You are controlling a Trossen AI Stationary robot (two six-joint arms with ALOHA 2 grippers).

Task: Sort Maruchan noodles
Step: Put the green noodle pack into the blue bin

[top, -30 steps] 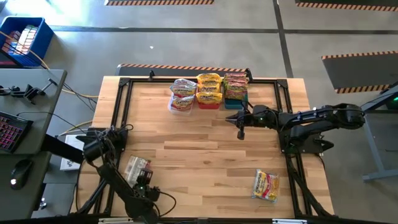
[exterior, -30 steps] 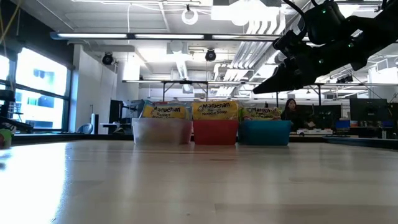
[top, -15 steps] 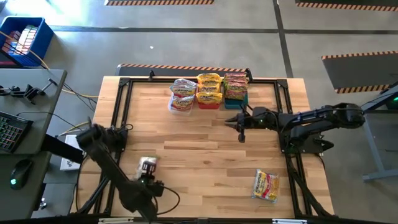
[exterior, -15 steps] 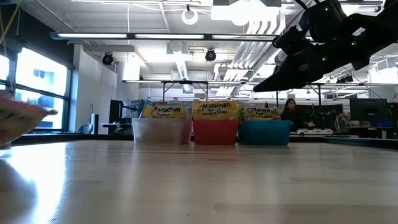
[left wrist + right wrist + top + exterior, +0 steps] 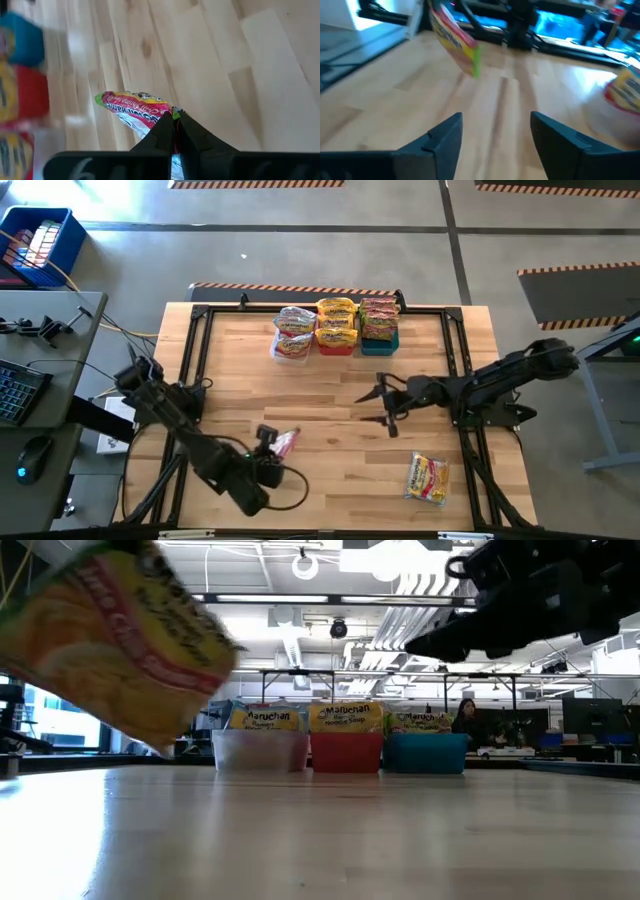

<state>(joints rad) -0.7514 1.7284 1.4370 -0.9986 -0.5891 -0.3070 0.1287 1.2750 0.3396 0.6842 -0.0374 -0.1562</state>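
Observation:
My left gripper [image 5: 271, 446] is over the near-left part of the table, shut on a reddish-pink and green noodle packet [image 5: 286, 441]. That packet fills the upper left of the low view [image 5: 110, 640]. My right gripper [image 5: 372, 409] hovers right of the middle with its fingers open and nothing between them [image 5: 495, 137]. A yellow-orange packet [image 5: 427, 478] lies flat near the table's right near corner. At the far edge, more packets stand in a clear bin [image 5: 291, 346], a red bin [image 5: 336, 346] and a teal bin [image 5: 381, 343]. My left gripper pinches one end of the packet [image 5: 169, 113] between its two shut fingers. The rest of the packet sticks out beyond the fingertips [image 5: 162, 131], toward the bins. The packet is lifted clear of the table and tilted [image 5: 455, 35].
Black frame rails [image 5: 196, 350] run around the tabletop. Bare wood lies between the grippers and the bins. A desk with a keyboard [image 5: 20, 385] stands off the table's left side. A person [image 5: 467, 716] sits far behind the bins.
My left gripper has shut on the packet lying near the table's left near corner, lifted it clear and carried it toward the middle. My right gripper has moved from beside the teal bin toward the near edge and has opened.

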